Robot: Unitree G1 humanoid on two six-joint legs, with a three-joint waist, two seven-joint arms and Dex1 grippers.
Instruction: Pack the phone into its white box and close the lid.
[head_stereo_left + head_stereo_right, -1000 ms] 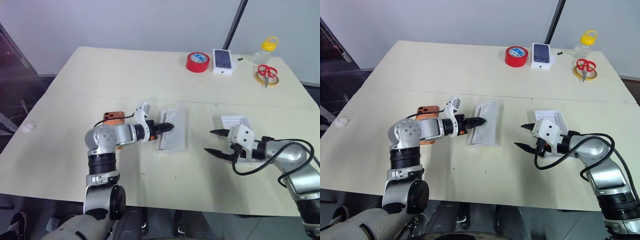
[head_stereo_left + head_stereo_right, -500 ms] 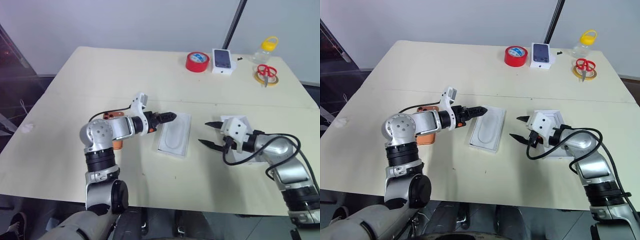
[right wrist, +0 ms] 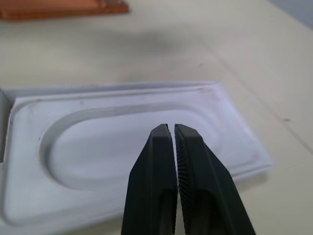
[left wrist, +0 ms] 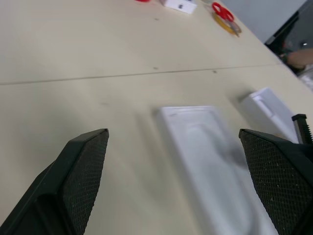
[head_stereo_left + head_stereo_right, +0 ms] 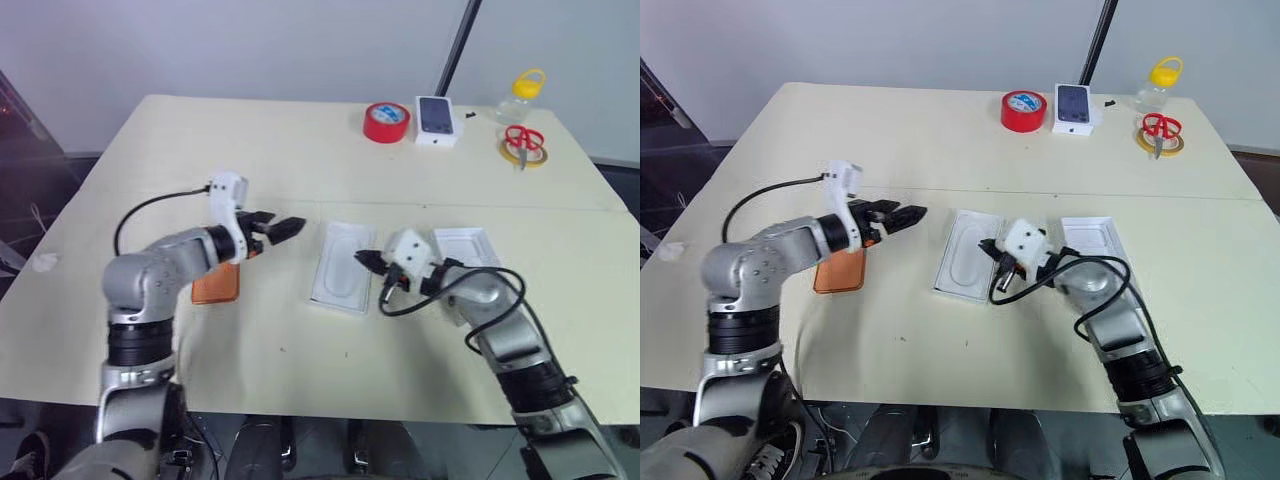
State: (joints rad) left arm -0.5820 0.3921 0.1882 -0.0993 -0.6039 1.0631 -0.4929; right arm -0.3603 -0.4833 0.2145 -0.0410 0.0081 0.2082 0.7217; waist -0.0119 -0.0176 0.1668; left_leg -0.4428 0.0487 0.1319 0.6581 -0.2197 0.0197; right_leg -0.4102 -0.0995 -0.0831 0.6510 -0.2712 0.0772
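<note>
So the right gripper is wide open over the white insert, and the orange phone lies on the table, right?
Not quite. The right gripper is shut, not wide open: the right wrist view shows its fingers pressed together over the white insert. The orange phone does lie on the table.

Head pair high above table [image 5: 300, 150]; wrist views close over insert [image 3: 122, 147]

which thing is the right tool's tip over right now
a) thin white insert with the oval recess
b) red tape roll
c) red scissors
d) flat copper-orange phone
a: the shut right tool points over the thin white insert with the oval recess, with the flat copper-orange phone lying apart beyond it.
</note>
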